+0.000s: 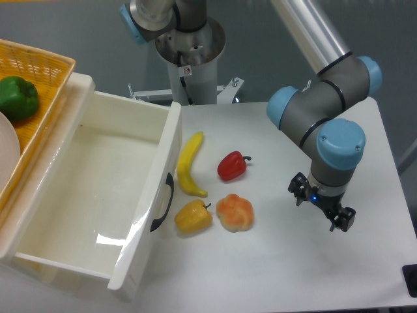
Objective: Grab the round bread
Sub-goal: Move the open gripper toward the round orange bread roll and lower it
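Note:
The round bread [235,212] is a small orange-tan bun with a knotted, lobed top. It lies on the white table, just right of the yellow bell pepper [193,217] and below the red bell pepper [232,165]. My gripper [322,208] hangs over the table to the right of the bread, well apart from it. It is seen from above and its fingers show spread apart below the wrist, so it is open. Nothing shows between the fingers.
A banana [189,164] lies left of the red pepper. An open white drawer [171,150] with a black handle fills the left side. A yellow wicker basket [45,62] with a green pepper [18,98] sits at the far left. The arm's base [190,49] stands at the back.

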